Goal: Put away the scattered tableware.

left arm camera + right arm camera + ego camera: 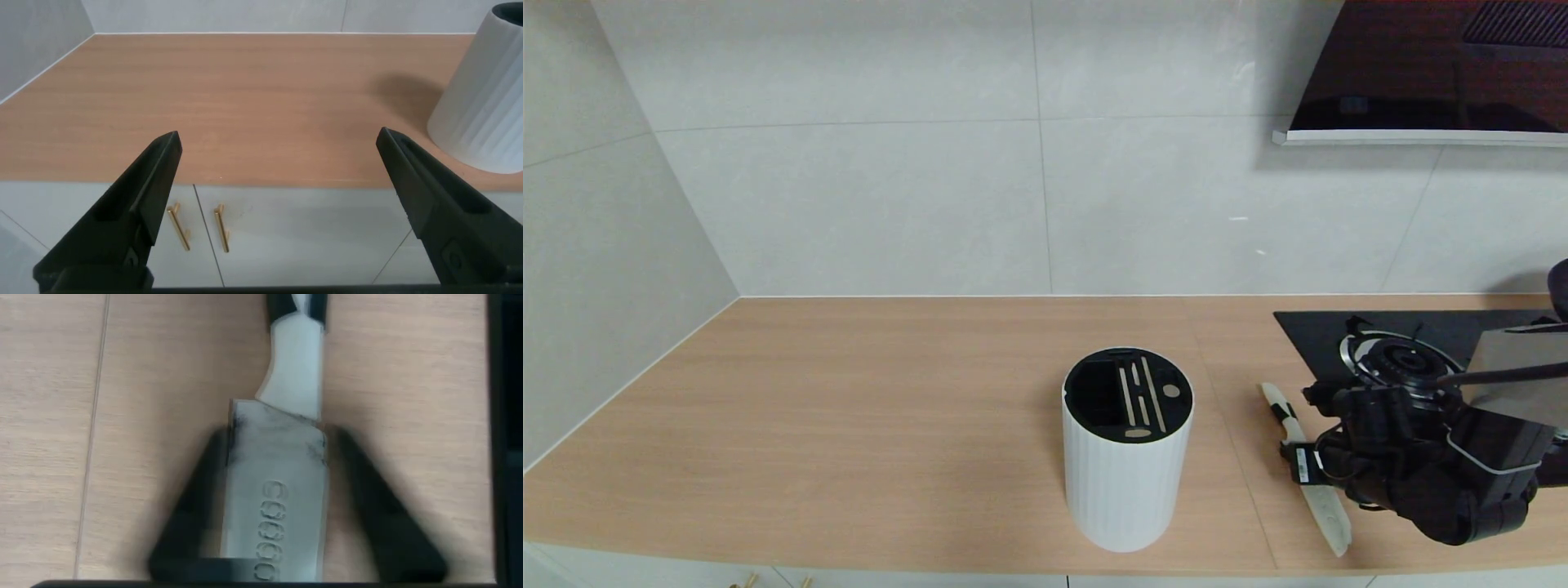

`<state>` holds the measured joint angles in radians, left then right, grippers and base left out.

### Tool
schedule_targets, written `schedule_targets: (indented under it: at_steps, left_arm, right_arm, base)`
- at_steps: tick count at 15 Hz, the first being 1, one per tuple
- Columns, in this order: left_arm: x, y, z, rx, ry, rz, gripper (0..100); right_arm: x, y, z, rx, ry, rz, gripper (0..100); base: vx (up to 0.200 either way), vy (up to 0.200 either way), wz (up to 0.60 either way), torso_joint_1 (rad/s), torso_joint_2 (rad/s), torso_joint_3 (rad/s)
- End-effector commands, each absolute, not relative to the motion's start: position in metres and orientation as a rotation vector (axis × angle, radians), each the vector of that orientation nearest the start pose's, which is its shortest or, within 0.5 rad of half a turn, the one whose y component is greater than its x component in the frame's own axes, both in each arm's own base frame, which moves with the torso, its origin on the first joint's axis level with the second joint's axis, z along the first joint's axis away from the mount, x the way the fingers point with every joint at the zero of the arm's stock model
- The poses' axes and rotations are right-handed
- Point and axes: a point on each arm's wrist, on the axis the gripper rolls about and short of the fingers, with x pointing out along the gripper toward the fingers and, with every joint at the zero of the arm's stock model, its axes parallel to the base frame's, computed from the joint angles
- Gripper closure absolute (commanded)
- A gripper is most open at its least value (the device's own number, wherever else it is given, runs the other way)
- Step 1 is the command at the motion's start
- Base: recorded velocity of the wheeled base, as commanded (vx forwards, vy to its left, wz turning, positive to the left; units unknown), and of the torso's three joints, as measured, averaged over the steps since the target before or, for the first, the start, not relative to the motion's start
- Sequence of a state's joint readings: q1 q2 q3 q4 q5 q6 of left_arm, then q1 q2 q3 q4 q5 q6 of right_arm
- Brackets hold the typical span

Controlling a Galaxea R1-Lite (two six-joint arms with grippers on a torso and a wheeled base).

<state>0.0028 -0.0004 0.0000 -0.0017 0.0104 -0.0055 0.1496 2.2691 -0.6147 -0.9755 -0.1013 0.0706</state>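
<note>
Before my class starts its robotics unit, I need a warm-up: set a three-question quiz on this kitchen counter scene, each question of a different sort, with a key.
1. True or false: the knife stands inside the white holder.
2. The right gripper is over: A the white holder, B the knife, C a plate.
3. Fill in: the left gripper has its jaws ___.
Key: 1 false, it lies flat on the counter; 2 B; 3 open.
</note>
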Motion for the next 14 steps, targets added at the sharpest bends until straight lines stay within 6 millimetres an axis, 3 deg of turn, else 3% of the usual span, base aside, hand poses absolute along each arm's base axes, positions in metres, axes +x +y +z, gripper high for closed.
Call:
schedule_targets:
  at_steps: [1,5,7,14]
  left_arm:
    - [-0.023,0.0,0.076,-0.006,-0.003,0.014,0]
    - [-0.023,0.0,0.076,-0.006,-0.003,0.014,0]
    - [-0.023,0.0,0.076,-0.005,-0.002,0.014,0]
    - [-0.023,0.0,0.078,0.0,-0.02,0.017,0]
  right_arm:
    - [0.33,0.048,-0.017,-0.017,0.683,0.023,100]
    - [0.33,0.048,-0.013,-0.016,0.663,0.017,100]
    - [0.331,0.047,-0.003,-0.003,0.613,0.009,100]
    - [0.295,0.045,0.11,0.027,0.401,0.029,100]
  base:
    - [0.0,0.0,0.0,0.0,0.0,0.0]
    - [0.0,0.0,0.0,0.0,0.0,0.0]
    - [0.0,0.0,0.0,0.0,0.0,0.0]
    - [0.0,0.0,0.0,0.0,0.0,0.0]
